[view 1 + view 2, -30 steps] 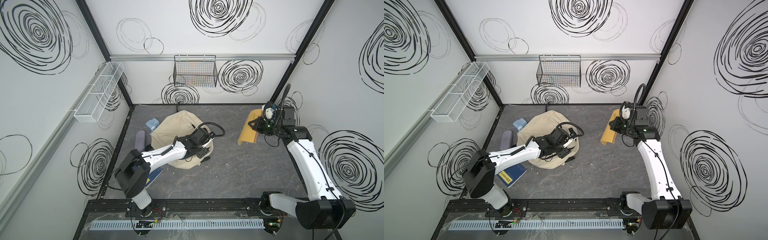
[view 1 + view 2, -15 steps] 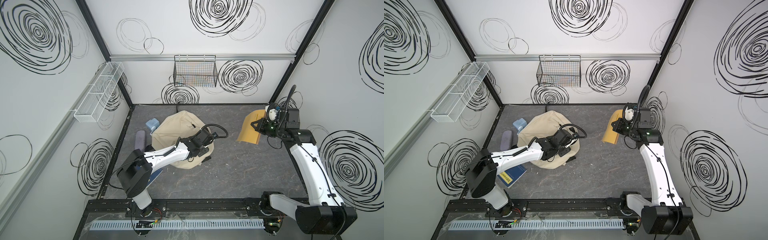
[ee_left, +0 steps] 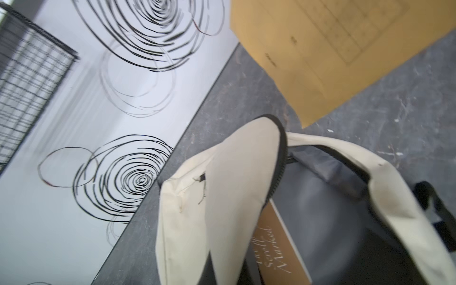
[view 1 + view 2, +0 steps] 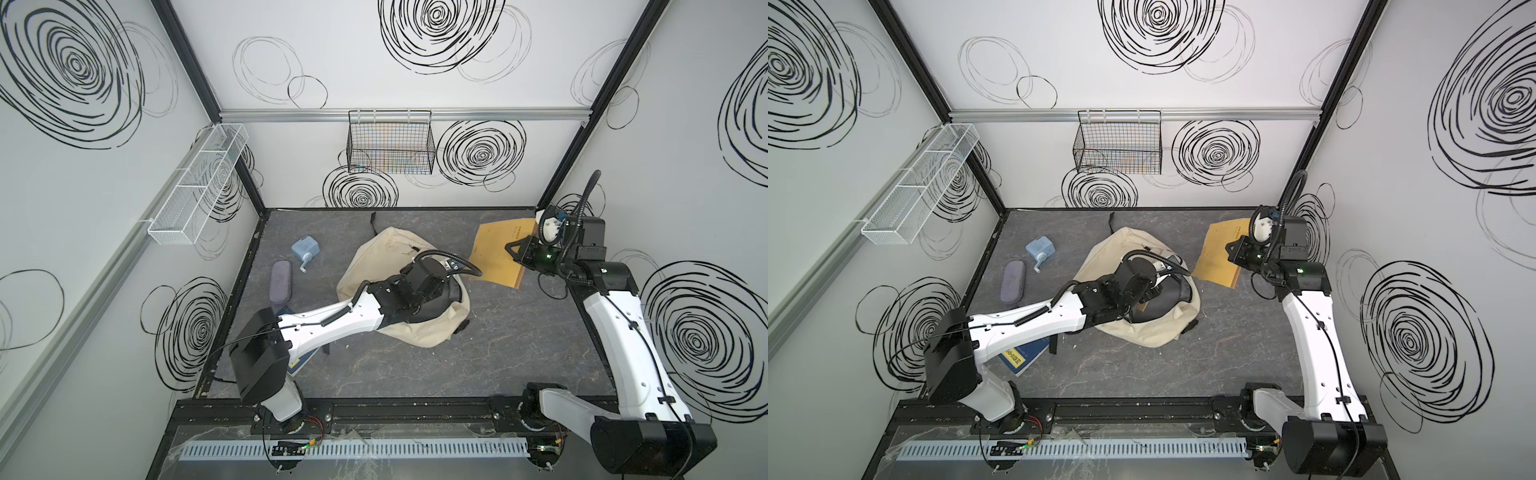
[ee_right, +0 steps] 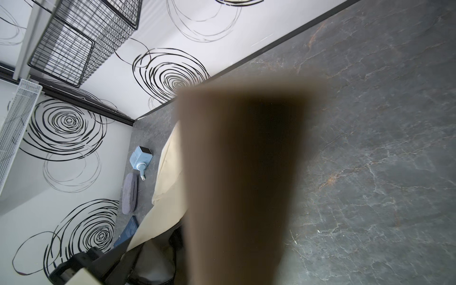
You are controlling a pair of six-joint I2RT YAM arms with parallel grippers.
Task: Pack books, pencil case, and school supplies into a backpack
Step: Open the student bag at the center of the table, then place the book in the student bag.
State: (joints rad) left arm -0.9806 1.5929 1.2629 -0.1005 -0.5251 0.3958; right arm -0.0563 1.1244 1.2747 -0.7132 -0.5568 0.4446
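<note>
The cream backpack [image 4: 415, 332] lies mid-table with its dark mouth held open. My left gripper [image 4: 451, 267] is shut on the backpack's top flap [image 3: 234, 185], which runs down between the jaws. A brown book with white script [image 3: 276, 241] sits inside. At the back right my right gripper [image 4: 513, 249] is shut on the mustard kraft book [image 4: 494, 253], held off the table beside the mouth. This book [image 5: 237, 185] hides the right jaws. The navy book [image 4: 1019, 355] lies under the left arm. The purple pencil case [image 4: 280, 281] and the blue sharpener [image 4: 305, 249] lie at the left.
A black wire basket [image 4: 390, 141] hangs on the back wall. A white mesh shelf [image 4: 199, 187] is on the left wall. A black strap [image 4: 372, 218] trails behind the backpack. The arm bases stand on the front rail [image 4: 395, 409].
My left gripper has closed on the backpack's flap and pulled the mouth open. The right gripper has barely moved and still holds the kraft book.
</note>
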